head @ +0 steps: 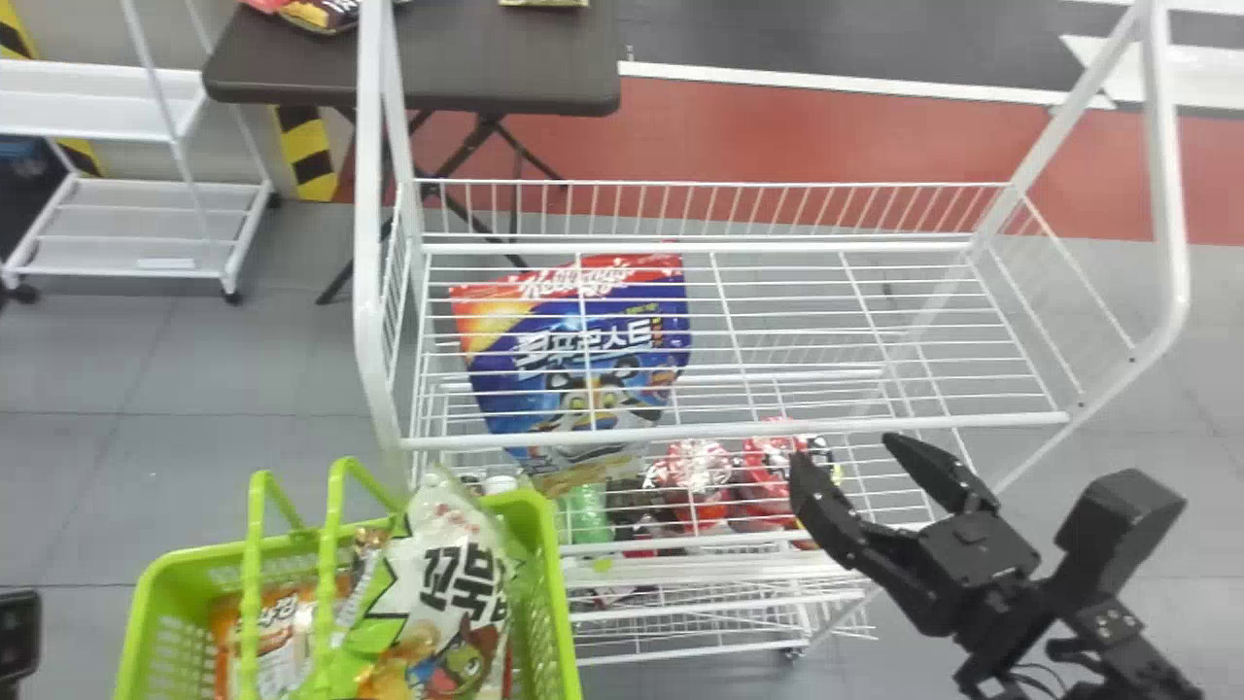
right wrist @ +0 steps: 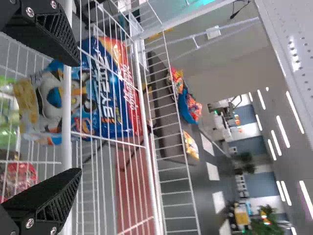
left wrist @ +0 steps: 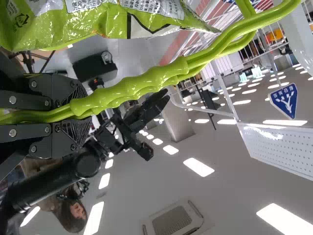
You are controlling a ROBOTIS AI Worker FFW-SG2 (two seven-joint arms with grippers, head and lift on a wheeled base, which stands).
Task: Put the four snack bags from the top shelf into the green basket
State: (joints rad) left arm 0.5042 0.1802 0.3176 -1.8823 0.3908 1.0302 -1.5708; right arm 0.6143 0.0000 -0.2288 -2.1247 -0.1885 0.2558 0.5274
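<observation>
left gripper (left wrist: 82, 113) is closed on handles (head: 328, 564) of green basket (head: 558, 603). inside basket, white-green snack bag (head: 457, 574) lies beside orange snack bag (head: 282, 622). right gripper (head: 844, 455) is open, fingers apart, near front of white wire rack (head: 777, 429), at right part. blue snack bag (head: 612, 365) is seen through rack wires, left part.
</observation>
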